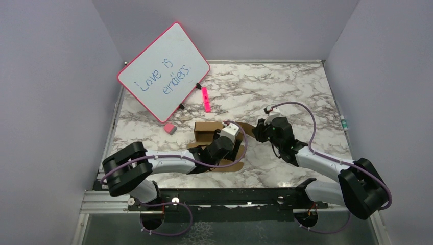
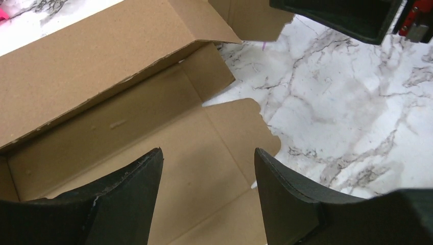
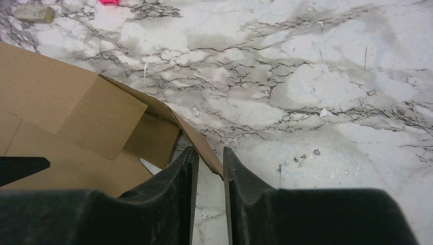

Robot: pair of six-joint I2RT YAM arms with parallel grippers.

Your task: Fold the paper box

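Observation:
The paper box (image 1: 208, 131) is a brown cardboard sheet lying mid-table, its far long wall folded up and its near panel flat. My left gripper (image 2: 207, 155) hovers open over the flat inner panel (image 2: 204, 138), with nothing between its fingers; in the top view the left gripper (image 1: 225, 145) points down over the box. My right gripper (image 3: 209, 150) is at the box's right end. Its fingers stand close together with a narrow gap, and the edge of a raised side flap (image 3: 196, 138) slants across that gap, touching the right-hand finger. The right gripper (image 1: 260, 130) sits just right of the box.
A pink-framed whiteboard (image 1: 163, 71) leans at the back left, with a pink marker (image 1: 206, 99) and a small pink-grey eraser (image 1: 170, 128) near it. Purple walls close in the marble table (image 1: 286, 92) on three sides.

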